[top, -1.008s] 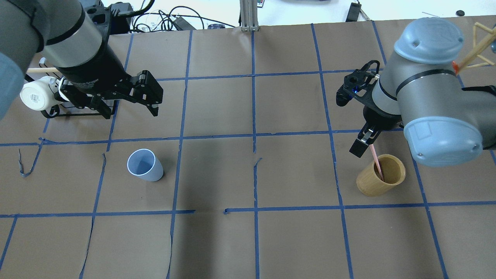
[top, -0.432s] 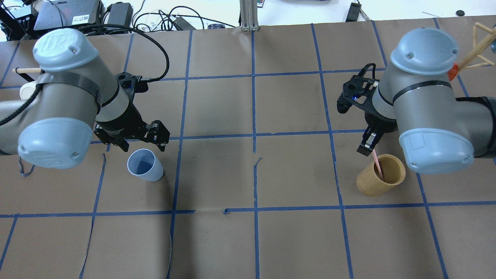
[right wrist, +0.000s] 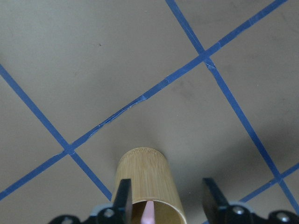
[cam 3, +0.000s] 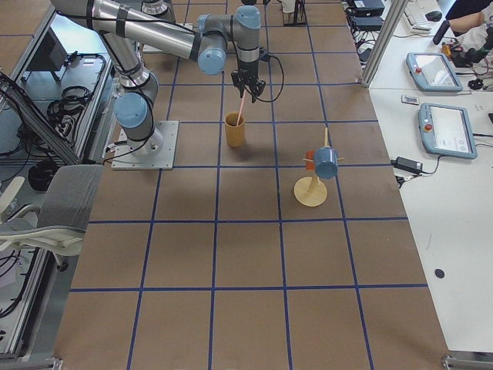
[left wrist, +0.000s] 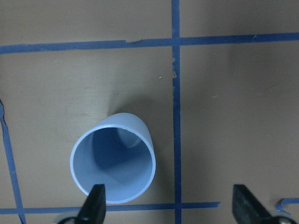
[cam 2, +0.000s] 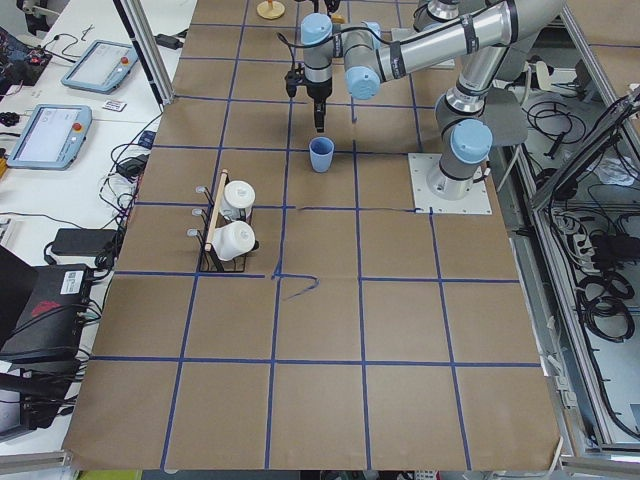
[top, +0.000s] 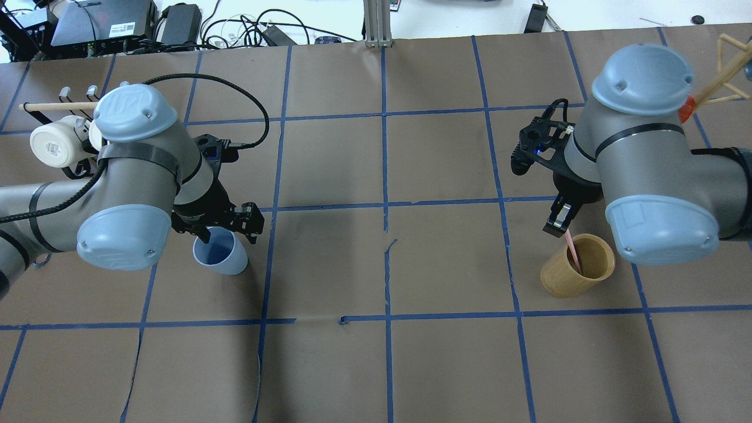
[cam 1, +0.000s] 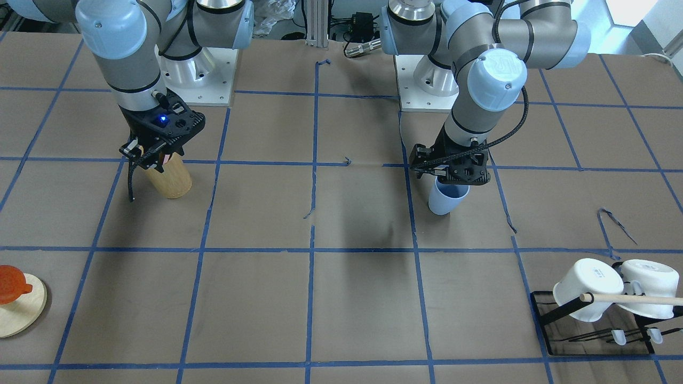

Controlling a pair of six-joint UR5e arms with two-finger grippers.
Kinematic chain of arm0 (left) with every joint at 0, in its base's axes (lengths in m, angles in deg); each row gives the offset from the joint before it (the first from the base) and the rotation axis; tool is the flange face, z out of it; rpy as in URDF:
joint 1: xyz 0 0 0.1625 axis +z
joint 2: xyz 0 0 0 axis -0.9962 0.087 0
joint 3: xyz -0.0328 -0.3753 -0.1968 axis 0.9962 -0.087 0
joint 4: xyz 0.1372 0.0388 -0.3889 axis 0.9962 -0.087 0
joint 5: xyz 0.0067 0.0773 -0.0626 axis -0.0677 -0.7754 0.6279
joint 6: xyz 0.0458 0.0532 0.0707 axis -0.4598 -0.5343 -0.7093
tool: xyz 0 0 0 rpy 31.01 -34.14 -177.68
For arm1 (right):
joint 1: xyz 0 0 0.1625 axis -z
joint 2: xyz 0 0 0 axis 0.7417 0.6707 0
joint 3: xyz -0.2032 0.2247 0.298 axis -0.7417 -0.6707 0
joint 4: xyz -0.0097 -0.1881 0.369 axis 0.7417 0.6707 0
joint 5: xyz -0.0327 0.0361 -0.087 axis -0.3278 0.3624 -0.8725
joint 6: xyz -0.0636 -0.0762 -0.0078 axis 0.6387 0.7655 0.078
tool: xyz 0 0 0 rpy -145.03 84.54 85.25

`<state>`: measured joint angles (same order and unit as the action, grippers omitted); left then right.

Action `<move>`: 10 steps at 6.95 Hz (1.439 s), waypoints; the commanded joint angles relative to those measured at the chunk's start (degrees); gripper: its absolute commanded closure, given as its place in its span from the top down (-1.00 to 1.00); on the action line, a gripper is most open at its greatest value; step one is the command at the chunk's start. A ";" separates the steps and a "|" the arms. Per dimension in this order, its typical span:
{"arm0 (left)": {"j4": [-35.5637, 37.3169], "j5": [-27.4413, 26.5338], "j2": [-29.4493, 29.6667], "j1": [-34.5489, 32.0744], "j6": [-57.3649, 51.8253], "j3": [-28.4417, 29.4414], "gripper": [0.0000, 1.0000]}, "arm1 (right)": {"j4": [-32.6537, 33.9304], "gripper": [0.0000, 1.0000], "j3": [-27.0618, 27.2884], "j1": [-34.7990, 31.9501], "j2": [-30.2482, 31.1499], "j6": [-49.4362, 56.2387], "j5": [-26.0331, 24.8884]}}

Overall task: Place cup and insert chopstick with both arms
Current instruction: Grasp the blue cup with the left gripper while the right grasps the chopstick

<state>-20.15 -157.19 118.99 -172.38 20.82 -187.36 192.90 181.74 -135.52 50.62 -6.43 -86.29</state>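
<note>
The cup (top: 222, 254) stands upright on the bench (top: 382, 364), apart from the bamboo cylinder (top: 578, 273) that holds the chopstick (top: 571, 248). The left fingers (left wrist: 96, 206) are spread, one tip over the cup's rim and the other well outside it. The right fingers (right wrist: 122, 198) are spread either side of the chopstick and are not pinching it. Assessment: the cup is light, smooth and easily tipped, so take it by the wall near the rim. The chopstick is stiff and thin; grip it near the top. The wrist views show these finger gaps, while the overhead view shows the right fingers nearly edge-on.
</note>
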 commanded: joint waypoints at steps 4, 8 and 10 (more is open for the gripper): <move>2.38 -0.35 3.51 -0.34 -0.26 -2.34 -0.66 | -4.14 -0.40 -0.42 0.01 0.03 -0.29 -0.15; 2.64 -0.44 2.47 -0.70 1.05 -2.17 -1.00 | -5.36 -0.54 -0.60 0.01 1.70 -1.08 -0.06; 3.16 0.52 2.72 -2.35 8.82 -0.42 -1.00 | -5.45 -0.68 -0.69 0.01 1.70 -1.95 -0.06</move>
<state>-17.35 -157.18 121.54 -173.66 24.84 -188.91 187.61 181.12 -135.50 52.26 -7.69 -86.36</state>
